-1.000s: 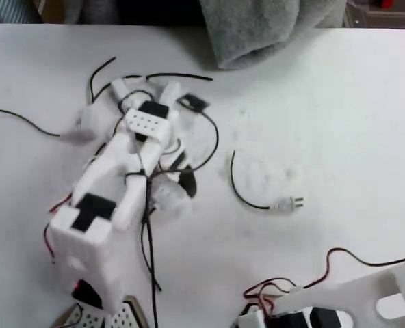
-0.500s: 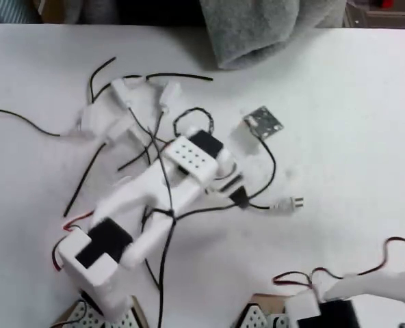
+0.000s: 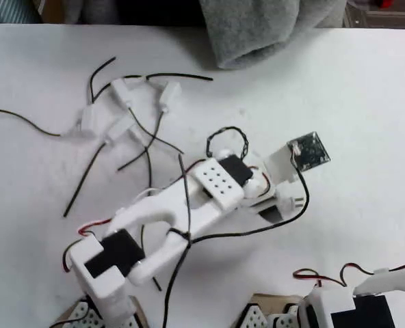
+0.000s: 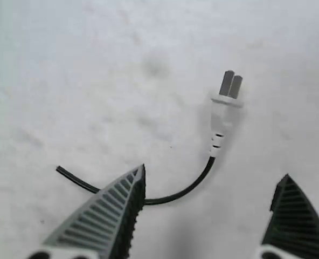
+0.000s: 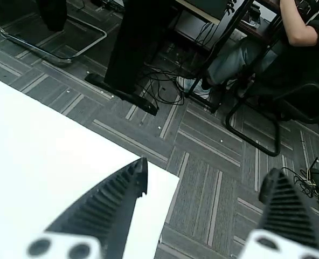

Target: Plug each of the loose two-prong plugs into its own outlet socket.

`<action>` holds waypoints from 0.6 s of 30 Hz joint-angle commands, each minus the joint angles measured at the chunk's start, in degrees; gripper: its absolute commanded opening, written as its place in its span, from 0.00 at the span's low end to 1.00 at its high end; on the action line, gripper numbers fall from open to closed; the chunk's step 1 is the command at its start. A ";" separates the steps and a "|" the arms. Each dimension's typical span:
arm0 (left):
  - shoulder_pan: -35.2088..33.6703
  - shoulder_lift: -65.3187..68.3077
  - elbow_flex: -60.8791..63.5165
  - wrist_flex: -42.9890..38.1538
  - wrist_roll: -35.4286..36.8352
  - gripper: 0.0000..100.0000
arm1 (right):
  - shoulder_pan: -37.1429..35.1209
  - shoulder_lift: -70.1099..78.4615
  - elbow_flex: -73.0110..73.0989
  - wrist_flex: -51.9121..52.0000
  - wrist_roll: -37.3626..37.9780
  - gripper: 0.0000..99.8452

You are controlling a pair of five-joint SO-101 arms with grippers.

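One loose white two-prong plug (image 4: pixel 227 100) lies flat on the white table, its black cord (image 4: pixel 175 194) curling back under my left gripper (image 4: pixel 213 174). That gripper is open, hovering just short of the plug with nothing between its fingers. From above, the plug's prongs (image 3: pixel 297 202) peek out beside the left gripper (image 3: pixel 279 198). Several white outlet sockets (image 3: pixel 122 91) with black leads lie scattered at the far left. My right gripper (image 5: pixel 207 171) is open and empty, out past the table edge (image 5: pixel 148 189) over the floor.
A grey cloth (image 3: pixel 257 31) hangs over the table's far edge. The left arm (image 3: pixel 168 219) stretches across the middle from the near left. The right arm's base (image 3: pixel 346 307) sits at the near right. Bare table (image 3: pixel 367 89) lies to the far right.
The left arm swung right, away from the cluster of sockets, and its gripper now hovers at the plug. The right arm pulled back toward the near right corner.
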 commanded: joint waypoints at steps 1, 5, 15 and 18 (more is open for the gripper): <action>0.48 4.88 -4.92 -1.41 -0.35 0.37 | 0.31 0.04 -2.29 0.48 -0.53 0.34; 0.66 16.22 -19.08 6.51 -0.35 0.37 | 0.31 0.31 -2.11 0.48 -0.62 0.34; 6.11 36.70 -54.86 25.41 0.00 0.37 | 0.31 0.40 -2.02 0.48 -0.53 0.34; 7.16 40.92 -61.36 28.04 0.00 0.37 | 0.31 0.40 -2.02 0.48 -0.53 0.34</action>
